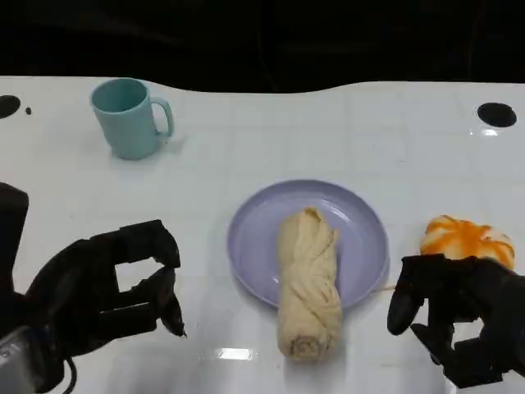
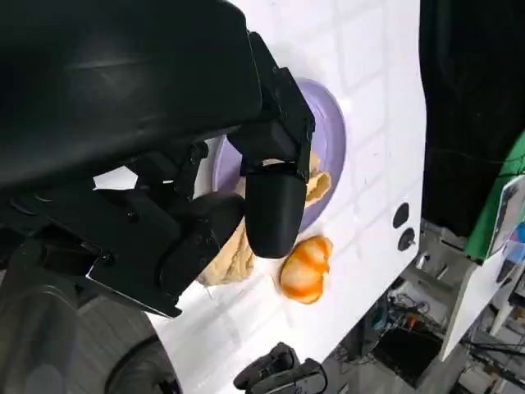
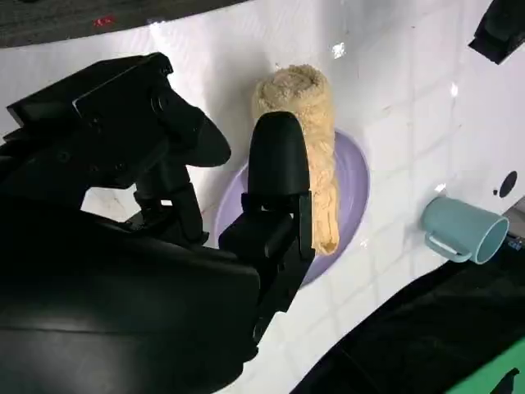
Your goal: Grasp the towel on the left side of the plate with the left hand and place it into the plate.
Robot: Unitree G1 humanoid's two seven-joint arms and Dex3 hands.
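A rolled beige towel (image 1: 308, 283) lies lengthwise across the lavender plate (image 1: 361, 230), its near end hanging over the plate's front rim onto the table. The towel (image 3: 316, 139) and plate (image 3: 354, 176) also show in the right wrist view, and the towel (image 2: 225, 258) and plate (image 2: 328, 135) in the left wrist view. My left hand (image 1: 107, 291) hovers to the left of the plate, fingers closed and holding nothing. My right hand (image 1: 459, 316) is at the lower right, fingers closed, empty, apart from the plate.
A teal mug (image 1: 127, 116) stands at the back left. An orange-and-white round object (image 1: 467, 240) lies just right of the plate, beside my right hand. Black holes (image 1: 496, 114) mark the far table corners. The table's far edge meets a dark background.
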